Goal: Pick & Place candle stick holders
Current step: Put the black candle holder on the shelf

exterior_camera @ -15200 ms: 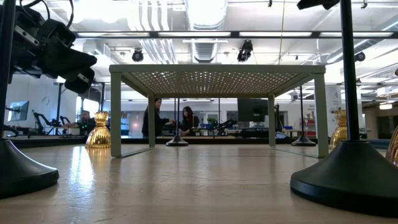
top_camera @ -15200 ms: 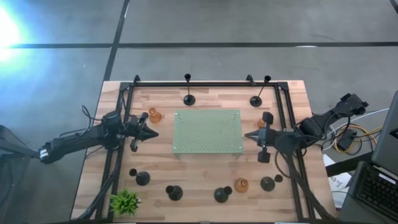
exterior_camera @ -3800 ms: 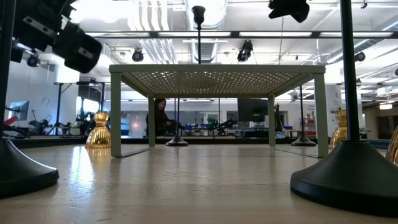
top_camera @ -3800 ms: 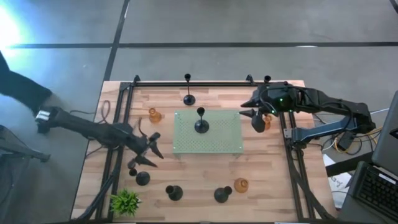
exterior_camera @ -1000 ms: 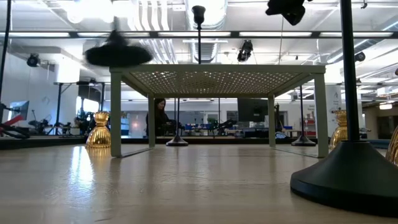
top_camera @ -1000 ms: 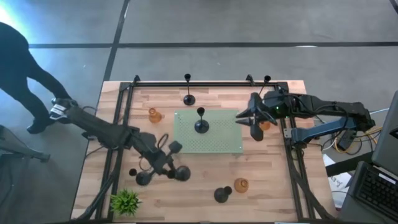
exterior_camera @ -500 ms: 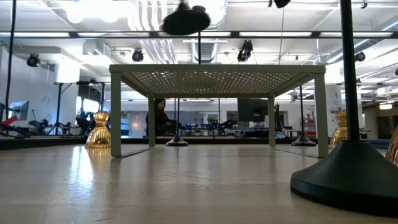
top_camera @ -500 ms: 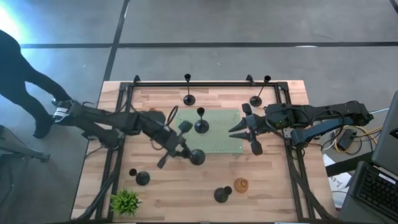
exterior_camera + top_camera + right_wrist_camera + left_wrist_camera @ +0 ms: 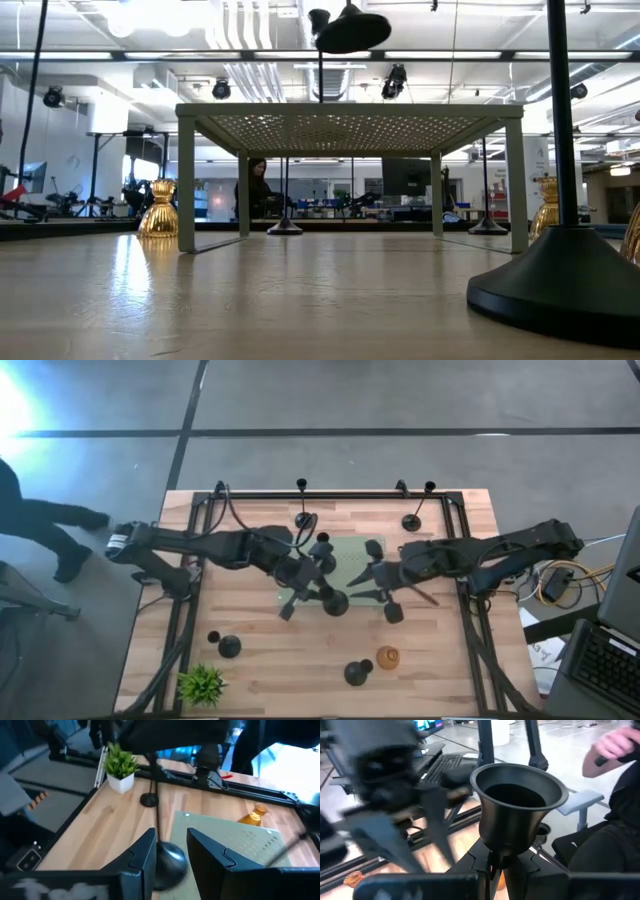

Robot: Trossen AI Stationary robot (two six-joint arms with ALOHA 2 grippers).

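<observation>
L arm stretched over rack (image 9: 350, 555), pincer (image 9: 318, 592) gripping black holder (image 9: 334, 601), seemingly tilted.

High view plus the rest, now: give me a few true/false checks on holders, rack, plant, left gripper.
1. A black holder stands on the green rack. True: the standing holder rises from the green rack.
2. The left gripper is empty. False: the left gripper has its fingers shut on the stem of a carried black holder.
3. The plant sits on the rack. False: the plant is at the front left corner of the table.
4. An amber holder stands near the table's front edge. True: the amber holder is there.
</observation>
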